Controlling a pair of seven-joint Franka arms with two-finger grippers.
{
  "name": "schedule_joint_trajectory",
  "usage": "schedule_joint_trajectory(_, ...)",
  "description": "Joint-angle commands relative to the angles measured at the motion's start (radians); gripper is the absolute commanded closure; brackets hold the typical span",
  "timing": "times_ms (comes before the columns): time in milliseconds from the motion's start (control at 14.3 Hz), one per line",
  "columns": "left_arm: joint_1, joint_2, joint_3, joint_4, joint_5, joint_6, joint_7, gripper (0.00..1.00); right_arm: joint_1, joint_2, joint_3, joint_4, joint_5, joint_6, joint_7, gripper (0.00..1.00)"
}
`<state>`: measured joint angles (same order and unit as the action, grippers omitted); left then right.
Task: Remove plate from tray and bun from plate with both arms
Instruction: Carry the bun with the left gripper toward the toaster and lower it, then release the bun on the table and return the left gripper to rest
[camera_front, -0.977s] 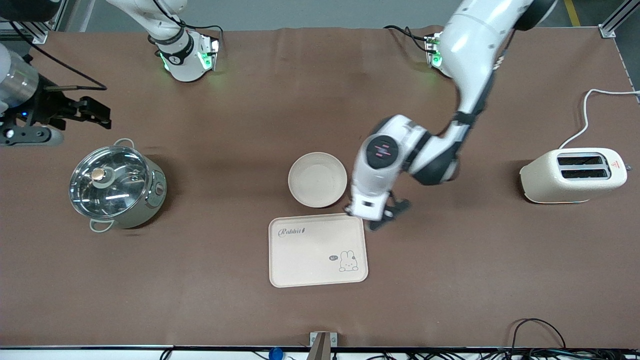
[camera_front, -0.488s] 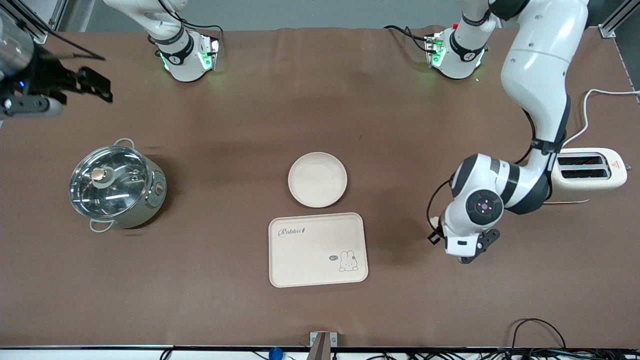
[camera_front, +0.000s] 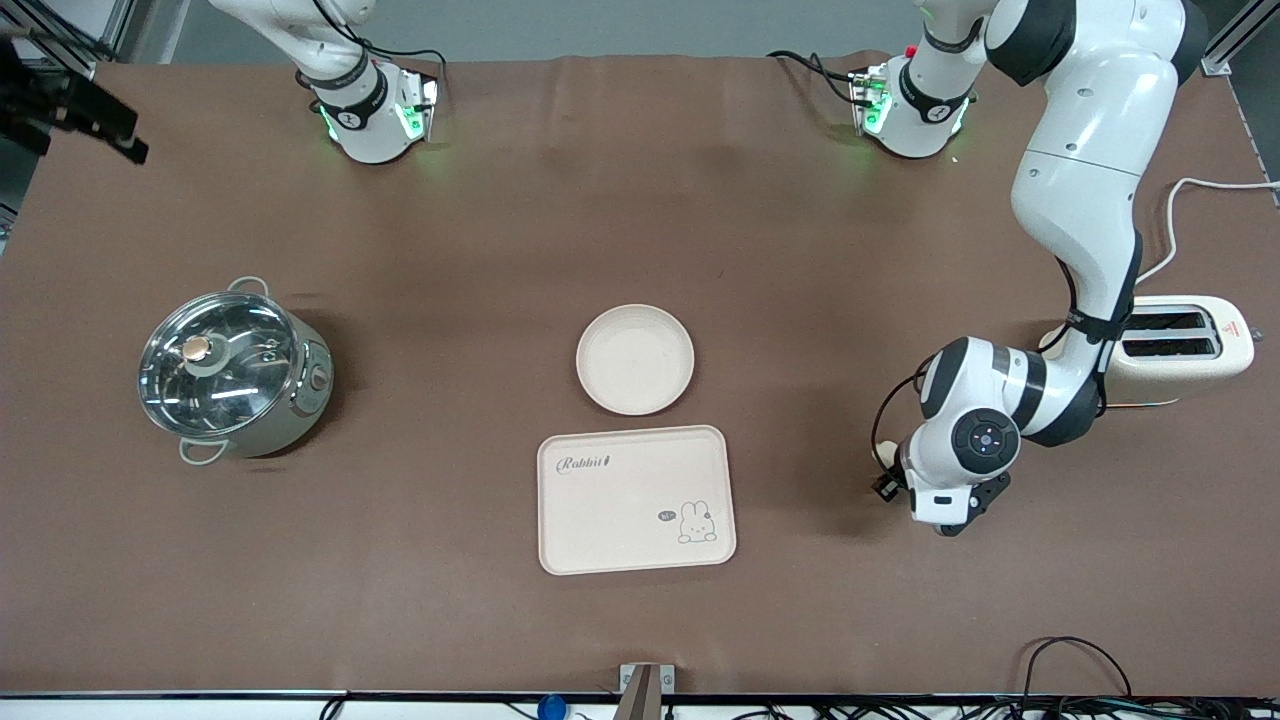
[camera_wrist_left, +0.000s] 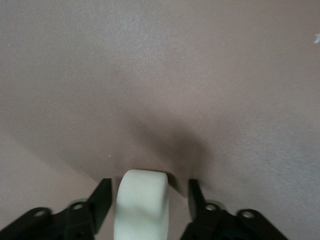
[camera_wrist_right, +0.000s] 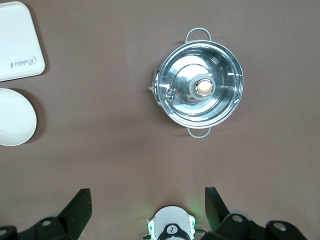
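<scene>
Hovering low over the brown table (camera_front: 800, 250) toward the left arm's end, between the rectangular cream tray with the rabbit drawing (camera_front: 636, 499) and the cream toaster (camera_front: 1190, 360), the left tool (camera_wrist_left: 145, 200) had its fingers parted, with gaps on either side of the small pale oblong bun (camera_wrist_left: 141, 205), which stood between them on the table. The bun looked released, though full separation could not be confirmed. The round cream plate (camera_front: 635, 359) lay empty on the table just beside the tray, farther from the front camera. The right tool (camera_wrist_right: 147, 210) waited wide open and empty, high above the steel pot with a glass lid (camera_wrist_right: 199, 89). Judged so, both removals looked done; next the left arm needed a straight lift clear without nudging the bun.
</scene>
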<state>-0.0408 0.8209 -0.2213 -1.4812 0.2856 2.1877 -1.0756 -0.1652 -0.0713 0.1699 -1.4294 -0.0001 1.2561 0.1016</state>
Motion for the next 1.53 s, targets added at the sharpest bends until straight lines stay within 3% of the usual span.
schedule_joint_trajectory(0, 0.007, -0.095, -0.006, -0.001, 0.02, -0.054, 0.084, 0.0, -0.046, 0.018, 0.002, -0.006, 0.002, -0.006, -0.037, 0.0)
schedule_joint_trajectory(209, 0.018, -0.218, -0.001, 0.019, 0.02, -0.147, 0.3, 0.0, -0.092, 0.004, -0.001, -0.013, 0.0, 0.016, -0.04, 0.0)
schedule_joint_trajectory(558, 0.137, -0.423, -0.024, 0.016, -0.065, -0.267, 0.616, 0.0, -0.138, 0.001, -0.001, -0.04, 0.018, 0.045, -0.062, 0.0)
schedule_joint_trajectory(698, 0.144, -0.515, -0.024, 0.018, -0.089, -0.362, 0.71, 0.0, -0.129, -0.033, 0.002, -0.092, 0.029, 0.055, -0.062, 0.0)
schedule_joint_trajectory(977, 0.203, -0.678, -0.02, 0.016, -0.259, -0.524, 0.923, 0.0, -0.109, -0.113, 0.007, -0.226, 0.041, 0.105, -0.065, 0.0)
schedule_joint_trajectory(1186, 0.141, -0.796, 0.022, -0.042, -0.273, -0.604, 0.934, 0.0, -0.082, -0.108, 0.008, -0.227, 0.041, 0.161, -0.065, 0.0)
schedule_joint_trajectory(1326, 0.027, -0.915, 0.109, -0.159, -0.273, -0.614, 0.95, 0.0, -0.063, -0.108, 0.008, -0.223, 0.038, 0.19, -0.065, 0.0)
schedule_joint_trajectory(1465, -0.04, -1.011, 0.146, -0.256, -0.273, -0.612, 0.954, 0.0, -0.053, -0.108, 0.008, -0.207, 0.031, 0.19, -0.066, 0.0)
